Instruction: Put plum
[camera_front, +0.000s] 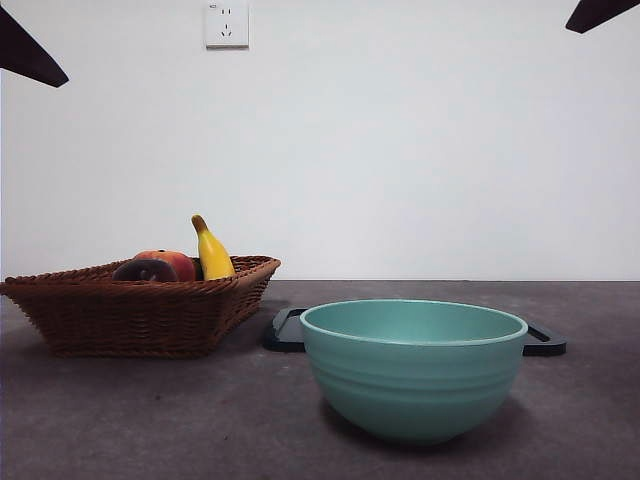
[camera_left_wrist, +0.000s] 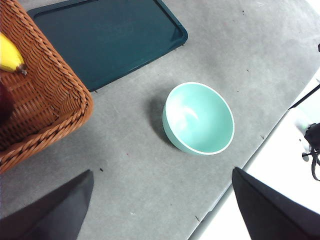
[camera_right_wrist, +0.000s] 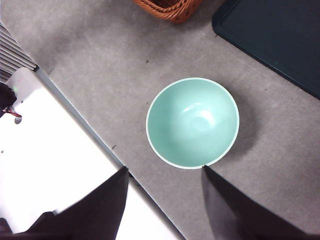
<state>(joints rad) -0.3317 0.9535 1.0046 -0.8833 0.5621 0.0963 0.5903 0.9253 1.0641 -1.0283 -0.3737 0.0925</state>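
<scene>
Teal bowl (camera_front: 413, 365) sat nearest, empty. Plum (camera_front: 145, 271) lay in the basket (camera_front: 120, 315), well away from both released grippers, left (camera_left_wrist: 162, 205) and right (camera_right_wrist: 165, 200). We judged it glossy, slippery; grasp across its widest part.

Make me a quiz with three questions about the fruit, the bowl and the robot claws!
1. Where is the plum?
A in the wicker basket
B in the bowl
C on the tray

2. What colour is the bowl?
A red
B teal green
C yellow

3. What is the left gripper doing?
A squeezing the banana
B open, holding nothing
C shut on the plum

Answers: 1 A, the plum sits beside the banana inside the basket. 2 B, the bowl is teal in all views. 3 B, its jaws stand wide apart above the table.
</scene>
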